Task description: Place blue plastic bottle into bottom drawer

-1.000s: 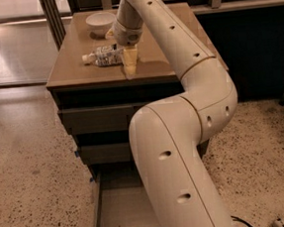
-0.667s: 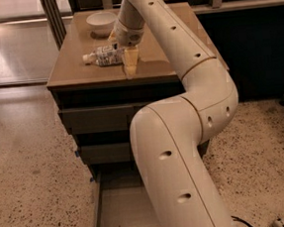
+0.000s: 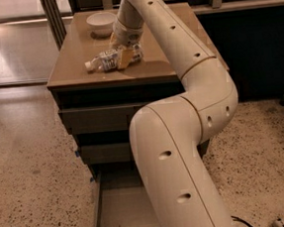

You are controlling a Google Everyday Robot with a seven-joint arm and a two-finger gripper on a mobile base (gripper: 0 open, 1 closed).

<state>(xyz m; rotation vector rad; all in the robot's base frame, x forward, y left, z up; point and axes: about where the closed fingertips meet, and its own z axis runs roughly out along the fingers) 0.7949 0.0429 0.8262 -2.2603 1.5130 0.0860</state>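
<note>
The blue plastic bottle (image 3: 104,62), clear with a white cap and a printed label, lies on its side on the cabinet top (image 3: 74,71), cap pointing left. My gripper (image 3: 124,56) reaches down from the long white arm and sits at the bottle's right end, covering that part of it. The bottom drawer (image 3: 122,213) is pulled open below, its flat grey inside showing, partly hidden by my arm.
A white bowl (image 3: 101,21) stands at the back of the cabinet top. The two upper drawers (image 3: 95,118) are closed. My arm's big white links (image 3: 184,146) fill the space in front of the cabinet's right side. Speckled floor lies all around.
My gripper has shifted a little left and onto the bottle's right end. The bottle has shifted a little toward the front and turned.
</note>
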